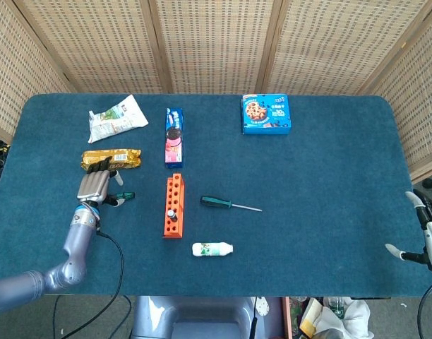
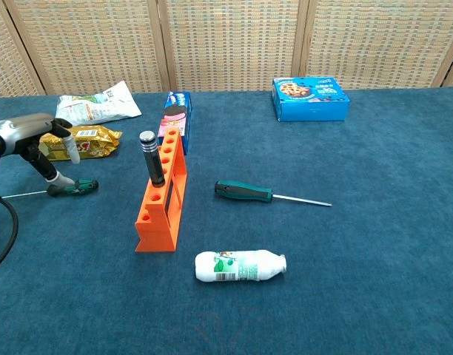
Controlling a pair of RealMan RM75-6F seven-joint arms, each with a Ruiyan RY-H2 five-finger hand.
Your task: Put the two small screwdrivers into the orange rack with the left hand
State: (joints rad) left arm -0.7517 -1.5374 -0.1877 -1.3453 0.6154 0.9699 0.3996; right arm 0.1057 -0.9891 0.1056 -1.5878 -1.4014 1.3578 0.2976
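Note:
The orange rack (image 1: 174, 206) (image 2: 161, 197) stands in the middle of the table, and a black-handled screwdriver (image 2: 149, 157) is upright in one of its holes. A small green-handled screwdriver (image 1: 121, 196) (image 2: 73, 186) lies flat to the left of the rack, its thin shaft pointing left. My left hand (image 1: 95, 185) (image 2: 40, 139) hovers right over its handle with fingers apart; one fingertip (image 2: 56, 178) is at the handle's left end, holding nothing. My right hand (image 1: 428, 236) rests open at the table's far right edge.
A larger green screwdriver (image 1: 229, 204) (image 2: 245, 191) lies right of the rack. A white bottle (image 1: 212, 248) (image 2: 240, 265) lies in front of it. A gold snack pack (image 1: 111, 158), a white pouch (image 1: 116, 119), a cookie sleeve (image 1: 174, 136) and a blue box (image 1: 266, 114) sit behind.

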